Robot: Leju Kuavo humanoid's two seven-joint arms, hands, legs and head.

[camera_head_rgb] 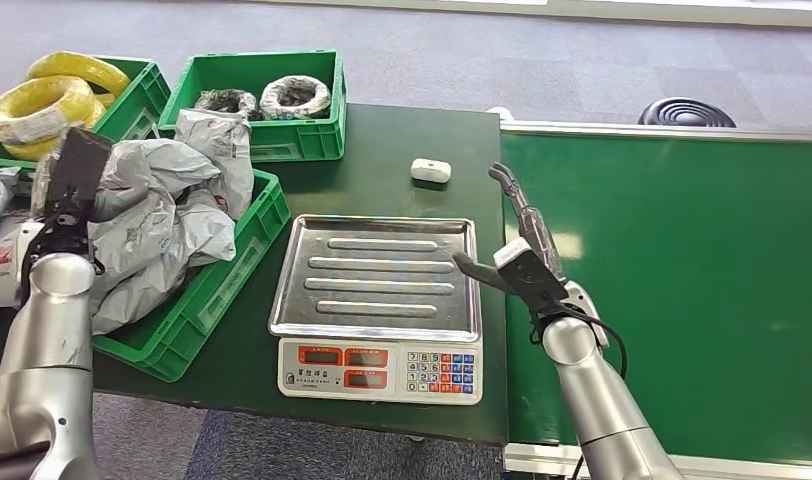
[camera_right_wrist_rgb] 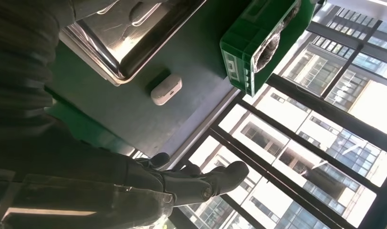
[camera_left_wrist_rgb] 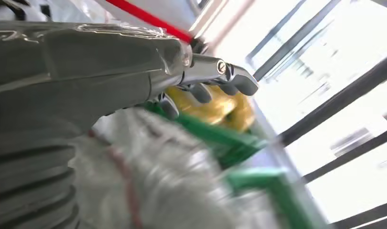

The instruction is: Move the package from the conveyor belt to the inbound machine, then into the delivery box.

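Both hands look free to me. My left hand (camera_head_rgb: pixel 67 195) hovers over the green crate of grey mail bags (camera_head_rgb: pixel 172 215) to the left of the scale (camera_head_rgb: pixel 377 300), fingers stretched out and gripping nothing in the left wrist view, though that view is blurred. My right hand (camera_head_rgb: pixel 517 240) hangs at the scale's right edge, over the seam with the green conveyor belt (camera_head_rgb: pixel 672 270), fingers extended and holding nothing.

As I judge it, one cycle is finished or not yet begun: the steel tray of the scale is bare, the belt carries no package that I can see, and the bags lie heaped in the crate (camera_head_rgb: pixel 237 265) just left of the scale, which I take for the delivery box. What is left is to wait for a package on the belt and lift it onto the tray.

Behind the scale to the left, a second green crate (camera_head_rgb: pixel 272 135) holds two coils of dark wire (camera_head_rgb: pixel 295 97). Further left, a third crate (camera_head_rgb: pixel 142 90) holds yellow cable coils (camera_head_rgb: pixel 47 100). A small white case (camera_head_rgb: pixel 431 170) lies on the table just behind the scale.
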